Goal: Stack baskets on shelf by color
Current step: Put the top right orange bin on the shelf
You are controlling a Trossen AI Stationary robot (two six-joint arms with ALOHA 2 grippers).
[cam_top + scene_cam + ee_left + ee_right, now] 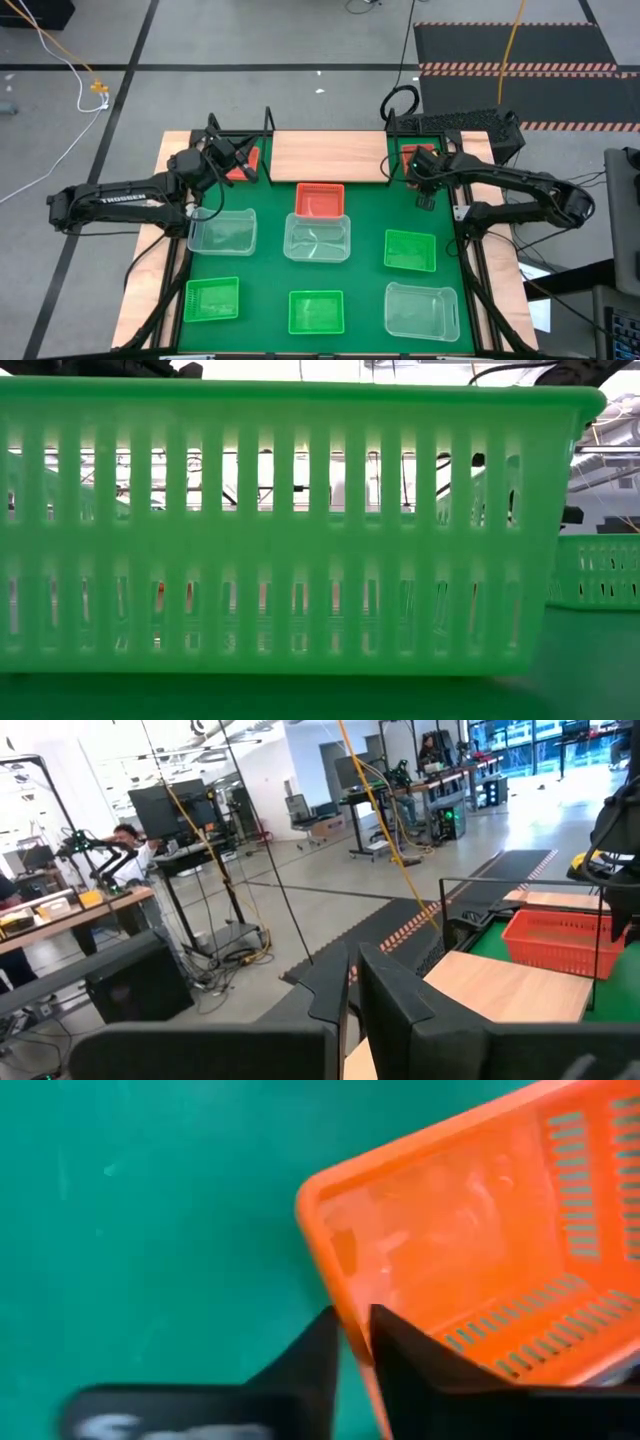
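Observation:
The shelf is a light-wood plank in a black rod frame at the table's far side. My right gripper is shut on a red basket on the green mat off the shelf's right end. My left gripper hangs level off the shelf's left end, its fingers together, with a second red basket on the mat well below it. A third red basket sits on the mat in front of the shelf. Three clear baskets and three green baskets stand nearer. My left gripper is shut in free air. The left wrist view shows its fingertips touching and holding nothing. My right gripper pinches a side wall of its red basket near a corner. One finger is inside and one outside. The fingers come steeply from above. The basket's bottom rests on the mat.
A green basket stands right before the low camera and blocks most of that view; another shows to its right. Black frame rods rise at the shelf's ends. In the room beyond the table are desks, screens and a person.

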